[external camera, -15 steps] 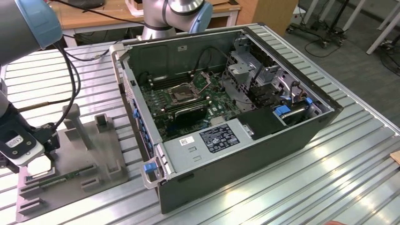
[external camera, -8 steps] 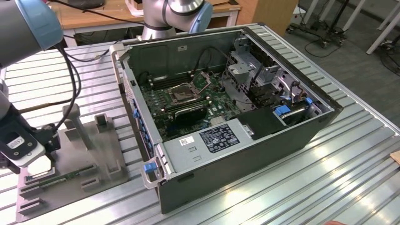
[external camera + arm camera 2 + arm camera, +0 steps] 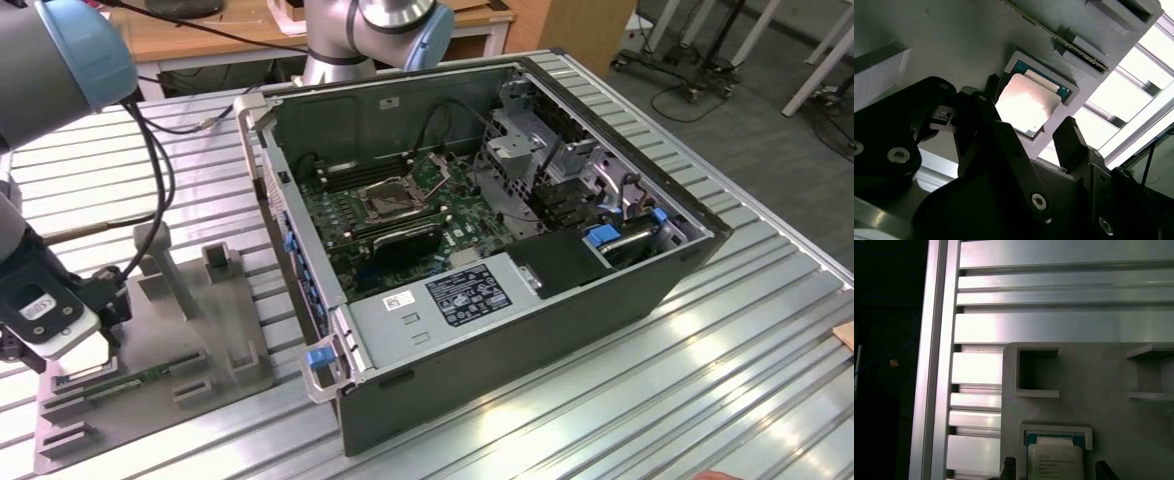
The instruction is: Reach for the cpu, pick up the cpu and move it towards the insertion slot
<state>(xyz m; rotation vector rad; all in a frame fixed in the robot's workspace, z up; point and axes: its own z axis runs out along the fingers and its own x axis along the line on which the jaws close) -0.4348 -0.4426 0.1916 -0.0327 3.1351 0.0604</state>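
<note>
Black matte fingers (image 3: 1070, 137) of the gripper (image 3: 1030, 102) stand spread, one on each side of the cpu (image 3: 1026, 107), not visibly touching it. Well apart from the gripper, the open computer case (image 3: 534, 330) holds the insertion slot (image 3: 391, 201), a silver-framed square with a dark centre. Under the gripper lies the grey tray (image 3: 954, 40), dull moulded plastic with square pockets. Between the fingers, the cpu sits in one pocket: thin, flat, its metal lid shiny. I judge the reach nearly finished and the pick-up not made; gripping calls for an even squeeze on opposite edges.
</note>
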